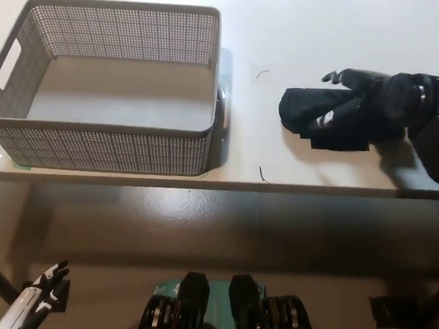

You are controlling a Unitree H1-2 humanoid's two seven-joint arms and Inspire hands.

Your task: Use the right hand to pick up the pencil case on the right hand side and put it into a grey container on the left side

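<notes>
Head view: the black right hand (pixel 375 100) is reaching across the top of the black pencil case (pixel 313 117), which is resting on the white table (pixel 326 36) at the right. Its fingers (pixel 332 77) are open and stretching out past the case's far edge, with the thumb over the case, not yet gripping it. The case is sitting flat on the table, well apart from the grey basket (pixel 101 137), which is standing at the left with its perforated walls upright and its floor bare. Two thin dark curls (pixel 262 173) are lying on the table between basket and case. The white left hand (pixel 38 299) is hanging low at the bottom left, below the table's edge, fingers spread and holding nothing.
</notes>
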